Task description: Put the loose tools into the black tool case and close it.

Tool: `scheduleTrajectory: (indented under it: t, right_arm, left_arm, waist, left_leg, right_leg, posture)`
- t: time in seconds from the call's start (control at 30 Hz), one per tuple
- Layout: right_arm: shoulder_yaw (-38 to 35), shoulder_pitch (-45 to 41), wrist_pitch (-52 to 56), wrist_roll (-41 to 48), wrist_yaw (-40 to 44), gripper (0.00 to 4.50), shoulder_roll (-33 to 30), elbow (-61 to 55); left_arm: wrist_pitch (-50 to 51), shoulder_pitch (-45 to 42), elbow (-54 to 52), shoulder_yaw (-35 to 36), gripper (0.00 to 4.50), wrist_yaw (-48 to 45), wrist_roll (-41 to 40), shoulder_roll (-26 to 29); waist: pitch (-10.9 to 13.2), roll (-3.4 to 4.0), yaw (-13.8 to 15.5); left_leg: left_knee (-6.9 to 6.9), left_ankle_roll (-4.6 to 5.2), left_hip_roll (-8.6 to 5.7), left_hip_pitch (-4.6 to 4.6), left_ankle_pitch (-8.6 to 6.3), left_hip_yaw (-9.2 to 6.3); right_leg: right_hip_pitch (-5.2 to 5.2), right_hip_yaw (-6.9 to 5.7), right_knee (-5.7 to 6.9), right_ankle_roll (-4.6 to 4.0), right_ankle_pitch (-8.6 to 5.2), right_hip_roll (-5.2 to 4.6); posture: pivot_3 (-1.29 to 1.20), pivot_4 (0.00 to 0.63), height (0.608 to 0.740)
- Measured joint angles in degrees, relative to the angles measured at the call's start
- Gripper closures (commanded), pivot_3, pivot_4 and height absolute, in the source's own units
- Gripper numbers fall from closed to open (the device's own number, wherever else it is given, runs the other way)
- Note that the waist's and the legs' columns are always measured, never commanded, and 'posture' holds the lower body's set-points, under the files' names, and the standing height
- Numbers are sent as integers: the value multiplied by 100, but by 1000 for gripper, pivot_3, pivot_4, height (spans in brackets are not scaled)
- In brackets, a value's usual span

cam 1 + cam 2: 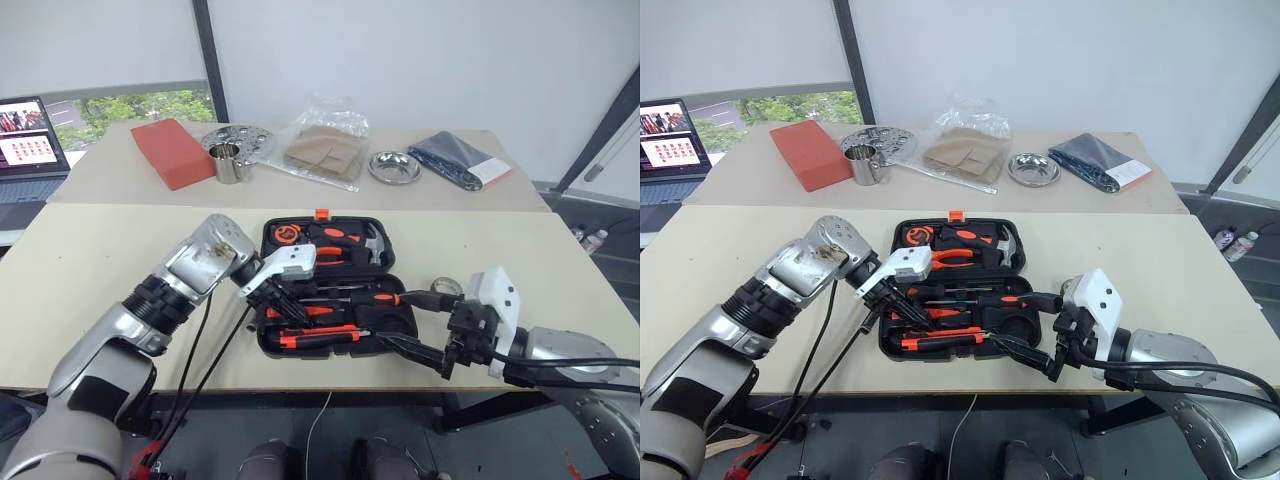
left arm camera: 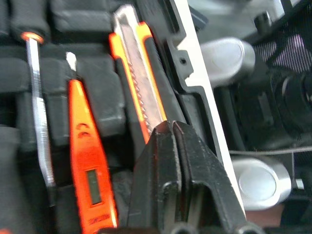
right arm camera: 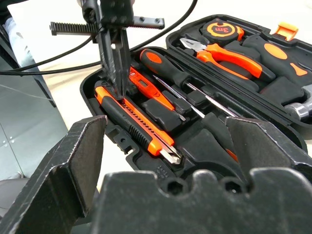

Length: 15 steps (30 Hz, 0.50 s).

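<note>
1. Head views: the black tool case (image 1: pixel 330 288) lies open on the near table (image 1: pixel 90 290). The left gripper (image 1: pixel 296 315), pinched closed and empty, points down into the front tray; the right gripper (image 1: pixel 400 347) hovers at the case's front right corner.
2. Left wrist view: closed fingers (image 2: pixel 165 161) sit over the utility knife (image 2: pixel 139 83), beside the tester screwdriver (image 2: pixel 87 161).
3. Right wrist view: the right gripper's fingers (image 3: pixel 73 161) spread wide, empty; a screwdriver (image 3: pixel 170 73) lies seated beside the knife.

Even, bright daylight, seemingly from the window (image 1: pixel 130 105), falls softly on the table (image 1: pixel 100 260); the left wrist view blurs up close.
</note>
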Motion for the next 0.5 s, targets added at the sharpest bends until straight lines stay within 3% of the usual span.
scheduleTrajectory:
  t: [0.23, 0.5]
  right_arm:
    - [-12, 106, 0, 2, -118, 0, 19, -3]
    - [-106, 167, 1, 19, -183, 0, 10, -3]
  left_arm:
    - [-1177, 126, -2, -173, 4447, 25, 641, -3]
    - [-1302, 293, 73, 53, 4447, 137, 855, -219]
  waist:
    - [-12, 14, 0]
    - [-35, 52, 0]
  left_leg:
    - [-1, 1, 2, 20, -1, 0]
    - [-6, 34, 7, 80, -23, -15]
  right_leg:
    - [14, 4, -2, -10, 6, 1]
    - [94, -6, -31, 30, -16, -12]
  posture:
    - [0, 150, 734]
    - [0, 150, 734]
